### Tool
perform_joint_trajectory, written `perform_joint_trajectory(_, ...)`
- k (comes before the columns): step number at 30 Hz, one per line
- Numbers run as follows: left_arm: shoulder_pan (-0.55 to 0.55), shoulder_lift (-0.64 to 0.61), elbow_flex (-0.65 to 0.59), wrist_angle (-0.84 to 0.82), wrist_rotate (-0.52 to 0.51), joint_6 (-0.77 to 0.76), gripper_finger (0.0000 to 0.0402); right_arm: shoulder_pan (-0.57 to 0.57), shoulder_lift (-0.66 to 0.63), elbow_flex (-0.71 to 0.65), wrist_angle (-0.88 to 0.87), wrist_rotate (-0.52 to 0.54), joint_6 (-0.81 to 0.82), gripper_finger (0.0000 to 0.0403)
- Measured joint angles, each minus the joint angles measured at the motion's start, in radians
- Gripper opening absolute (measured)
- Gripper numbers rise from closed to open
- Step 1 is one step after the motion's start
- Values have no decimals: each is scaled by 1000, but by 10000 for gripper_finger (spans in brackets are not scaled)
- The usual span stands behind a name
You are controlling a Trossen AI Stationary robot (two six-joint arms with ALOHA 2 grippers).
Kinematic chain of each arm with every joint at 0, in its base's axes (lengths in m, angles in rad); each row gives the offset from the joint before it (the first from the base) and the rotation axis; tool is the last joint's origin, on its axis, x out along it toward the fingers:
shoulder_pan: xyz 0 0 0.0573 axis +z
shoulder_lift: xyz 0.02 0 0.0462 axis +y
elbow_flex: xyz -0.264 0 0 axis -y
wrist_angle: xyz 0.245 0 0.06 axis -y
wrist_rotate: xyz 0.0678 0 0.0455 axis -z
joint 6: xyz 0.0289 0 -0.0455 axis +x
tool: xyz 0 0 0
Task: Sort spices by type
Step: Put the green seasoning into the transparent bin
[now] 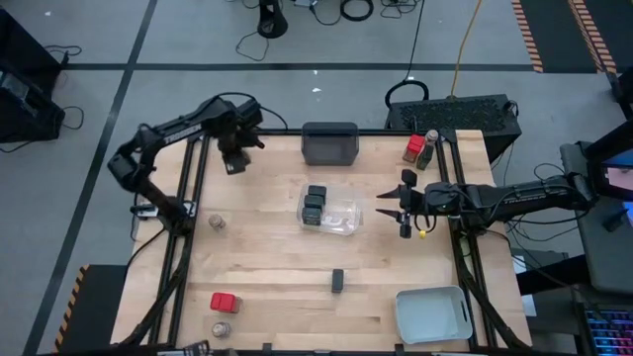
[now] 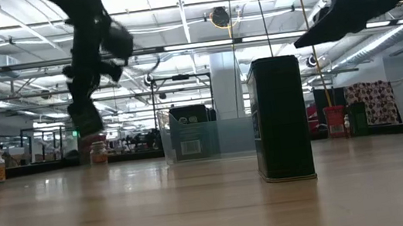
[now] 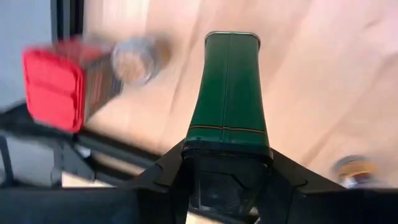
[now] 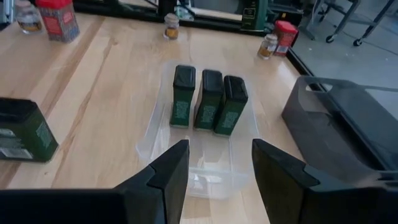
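My left gripper (image 1: 234, 158) hovers over the table's far left part, shut on a dark green tin (image 3: 229, 81). Below it stand a red-topped block (image 3: 53, 87) and a round jar (image 3: 132, 60). My right gripper (image 1: 404, 210) is open and hangs just right of the clear tray (image 1: 341, 220), which holds three dark tins (image 4: 210, 99) standing side by side. One more tin (image 1: 337, 280) stands on the table's near middle. Another jar (image 1: 216, 222) stands at the left. A red block (image 1: 224, 302) and a jar (image 1: 221, 328) sit near the left corner. My left gripper pinches the green tin between its two fingers at the end nearest the wrist (image 3: 229, 134). The fingers (image 3: 171, 168) come from above, pointing down, and lie along the tin. The tin hangs lifted clear of the table, its free end (image 3: 231, 37) pointing down.
A dark grey tray (image 1: 329, 143) sits at the far edge, a pale grey tray (image 1: 432, 314) at the near right corner. A red block (image 1: 414, 148) and a bottle (image 1: 428, 148) stand at the far right corner. Bare wood lies between the clear tray and the left jars.
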Motion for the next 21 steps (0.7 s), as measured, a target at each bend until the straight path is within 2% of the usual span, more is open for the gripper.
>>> perform_joint_trajectory(9,-247,-41,78,89,59,-76,135,0,0,0,22,0,32,157)
perform_joint_trajectory(18,-480,-28,158,410,87,-76,135,0,0,0,14,-1,78,157)
perform_joint_trajectory(21,-519,19,214,437,114,-76,135,0,0,0,14,-1,79,157)
